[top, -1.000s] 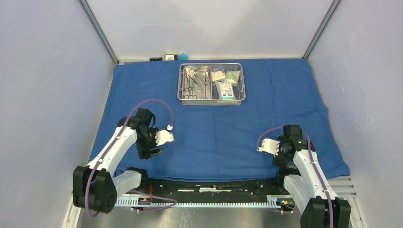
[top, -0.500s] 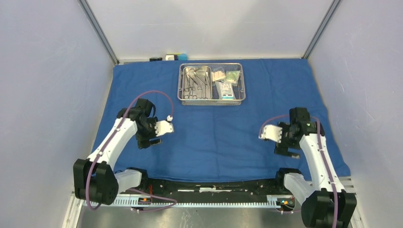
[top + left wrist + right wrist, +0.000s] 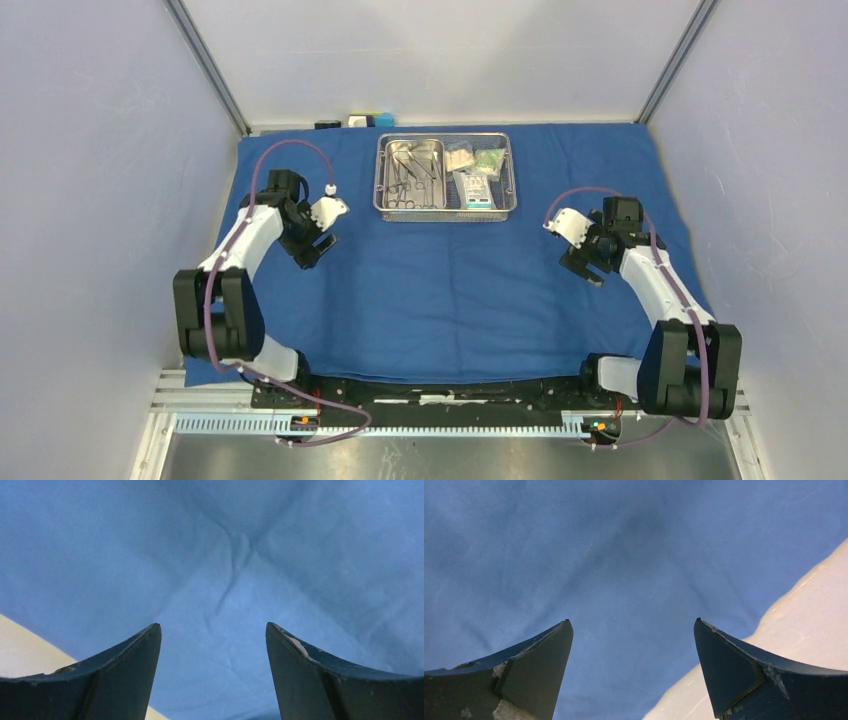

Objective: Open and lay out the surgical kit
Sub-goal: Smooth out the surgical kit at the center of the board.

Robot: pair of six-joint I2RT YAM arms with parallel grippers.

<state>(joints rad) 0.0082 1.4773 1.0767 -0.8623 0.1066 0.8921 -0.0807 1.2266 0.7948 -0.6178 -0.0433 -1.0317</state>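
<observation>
The blue cloth wrap [image 3: 450,290] lies spread flat over the table. On its far middle stands the steel mesh tray [image 3: 379,180]. Its inner pan [image 3: 428,148] on the left holds slim metal instruments [image 3: 408,182]; three clear packets [image 3: 474,190] lie on the right. My left gripper [image 3: 312,252] hovers over the cloth, left of the tray and nearer to me, open and empty. In the left wrist view the left gripper [image 3: 212,627] points at a cloth crease [image 3: 235,565]. My right gripper [image 3: 582,268] hangs right of the tray, open and empty. The right wrist view has the right gripper [image 3: 632,621] over the cloth [image 3: 624,555] near its edge.
Small items [image 3: 365,121] lie behind the cloth's far edge. Enclosure walls stand close on both sides, with metal posts [image 3: 210,70] at the back corners. Bare beige table [image 3: 814,630] shows beside the cloth in the right wrist view, and bare table [image 3: 20,650] in the left wrist view.
Both arms have swung away from the near edge toward the far side, the left to the tray's left, the right to its right. The left jaws have widened slightly.
</observation>
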